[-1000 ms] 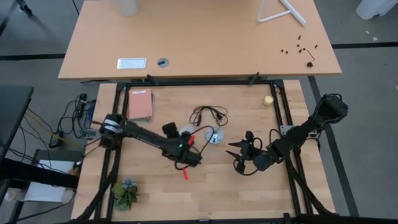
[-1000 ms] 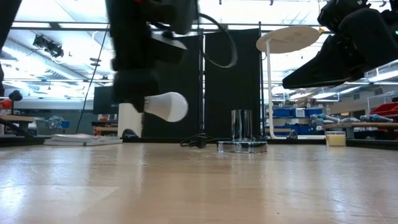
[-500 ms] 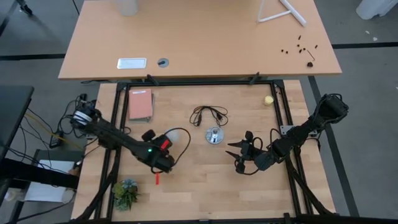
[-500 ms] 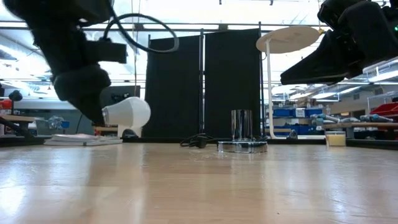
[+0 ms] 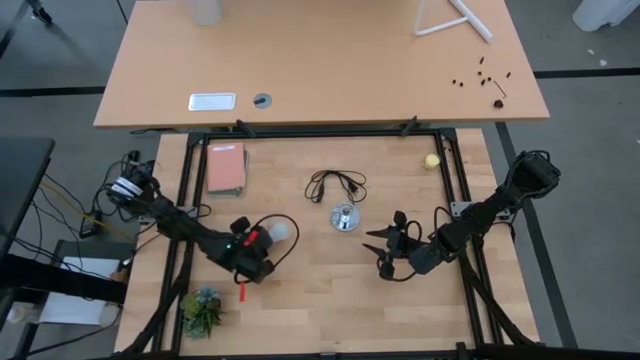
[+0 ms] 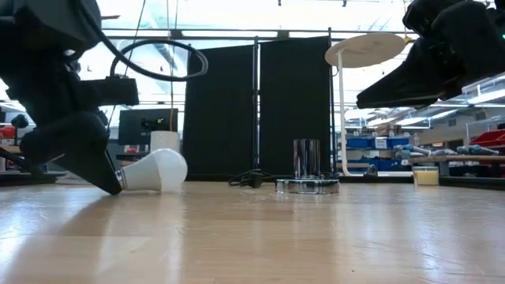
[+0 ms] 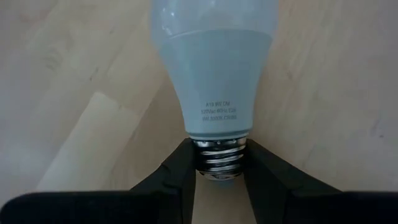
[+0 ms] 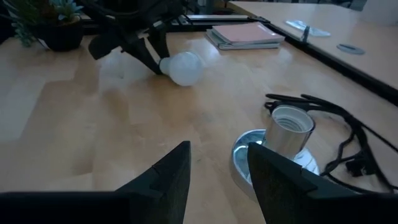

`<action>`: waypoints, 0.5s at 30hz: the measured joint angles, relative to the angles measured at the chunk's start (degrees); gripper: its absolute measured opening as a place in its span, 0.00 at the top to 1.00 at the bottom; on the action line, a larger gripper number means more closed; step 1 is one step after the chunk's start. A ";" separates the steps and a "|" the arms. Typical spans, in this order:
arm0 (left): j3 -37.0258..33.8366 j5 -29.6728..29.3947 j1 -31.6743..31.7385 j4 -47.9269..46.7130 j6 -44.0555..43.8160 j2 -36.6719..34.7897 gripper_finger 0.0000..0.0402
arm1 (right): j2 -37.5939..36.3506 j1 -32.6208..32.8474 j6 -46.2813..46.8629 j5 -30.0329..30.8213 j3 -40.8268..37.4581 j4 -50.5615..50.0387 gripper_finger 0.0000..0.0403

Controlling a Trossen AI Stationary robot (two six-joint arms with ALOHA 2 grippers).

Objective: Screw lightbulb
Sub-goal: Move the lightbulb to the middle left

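The bench (image 5: 330,300) carries everything here, and the biggest change on it is the left arm (image 5: 185,225): a second ago it reached in beside the socket (image 5: 344,218), and it has since swung back toward the left edge and dropped low. That carries the bulb (image 5: 281,231) away from the socket, not toward it, so by my reading the screwing is no nearer; the bulb would have to be brought back and stood base-down over the socket before any turning could start. The right arm (image 5: 470,225) has not moved across the three moments; its hand (image 5: 388,248) hangs above the bench just right of the socket, fingers partly apart and holding nothing. The left hand (image 7: 221,171) is closed on the bulb's threaded base, one finger on each side. The bulb, earlier held well up in the air, now lies on its side with the globe at or just above the wood in the low view, well left of the socket, globe pointing toward it. The socket, with its black cord (image 5: 335,184), is where it was, its mouth open and empty.
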 joint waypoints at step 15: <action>-5.60 -3.50 0.00 8.12 6.25 -0.18 0.71 | 0.00 0.26 4.47 -0.43 0.00 3.15 0.58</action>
